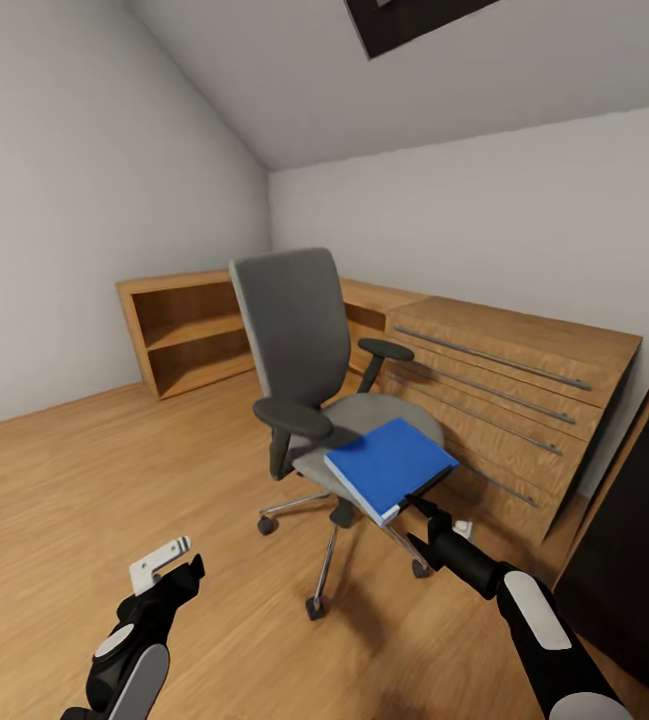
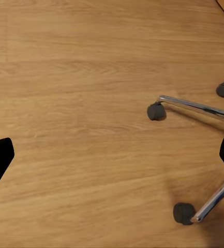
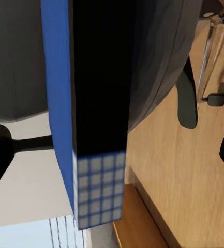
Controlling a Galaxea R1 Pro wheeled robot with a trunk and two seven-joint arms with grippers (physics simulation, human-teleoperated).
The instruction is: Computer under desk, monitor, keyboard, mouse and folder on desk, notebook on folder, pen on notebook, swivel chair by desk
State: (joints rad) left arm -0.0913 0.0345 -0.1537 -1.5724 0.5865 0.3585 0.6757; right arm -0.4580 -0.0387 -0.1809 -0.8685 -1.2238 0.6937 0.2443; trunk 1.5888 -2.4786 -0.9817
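Observation:
The grey swivel chair (image 1: 299,330) stands mid-room on the wood floor. The bright-blue folder (image 1: 389,465) lies on its seat, its near corner jutting past the front edge. My right gripper (image 1: 420,498) is at that near corner. In the right wrist view the folder's edge (image 3: 60,103) sits between the wide-spread fingertips, so the right gripper (image 3: 112,155) is open around it. My left gripper (image 1: 192,572) hangs low over the floor left of the chair, open and empty (image 2: 112,155), with the chair's metal legs and casters (image 2: 194,106) beside it. The black desk (image 1: 644,520) shows at the right edge.
A light-wood drawer chest (image 1: 504,390) with bar handles stands close behind the chair, and a low open wood shelf (image 1: 189,325) sits along the left wall. A skylight (image 1: 404,20) is in the sloped ceiling. Open floor (image 1: 84,480) lies to the left.

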